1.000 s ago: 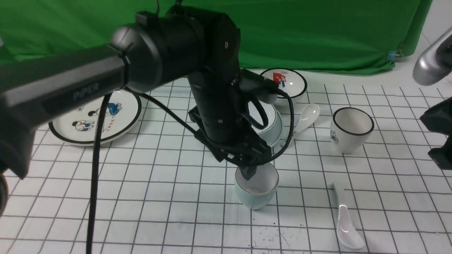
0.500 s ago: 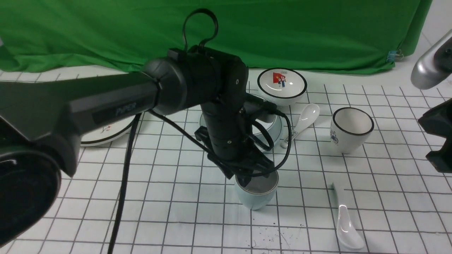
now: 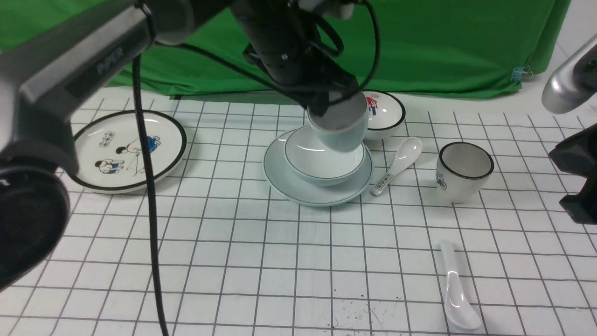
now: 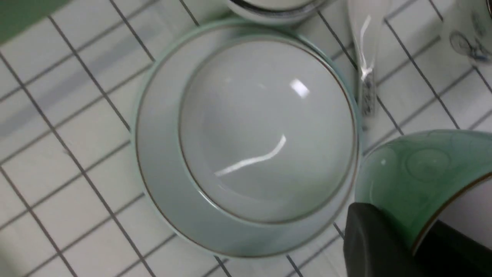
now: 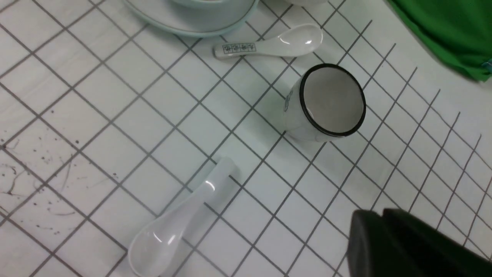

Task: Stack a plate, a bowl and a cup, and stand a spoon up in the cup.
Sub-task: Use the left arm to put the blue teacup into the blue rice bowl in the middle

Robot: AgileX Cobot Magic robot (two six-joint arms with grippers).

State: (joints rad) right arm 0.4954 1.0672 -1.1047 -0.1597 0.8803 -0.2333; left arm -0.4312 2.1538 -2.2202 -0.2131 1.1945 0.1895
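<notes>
In the left wrist view I can see the bowl (image 4: 265, 130) uncovered and sitting on the plate (image 4: 161, 192), while from the front the lifted cup (image 3: 343, 123), pinched at its rim by the left jaws (image 3: 322, 105), hides part of the bowl; the right wrist view catches the lettering on the patterned spoon (image 5: 269, 45), and the right jaws' tips look close together there. Bowl and plate lie below the left jaws, the plain spoon (image 3: 454, 289) well apart from them on the worktop (image 3: 233, 280). The cup is pale blue-green and smooth, its thin dark rim tilted, its inside whitish.
</notes>
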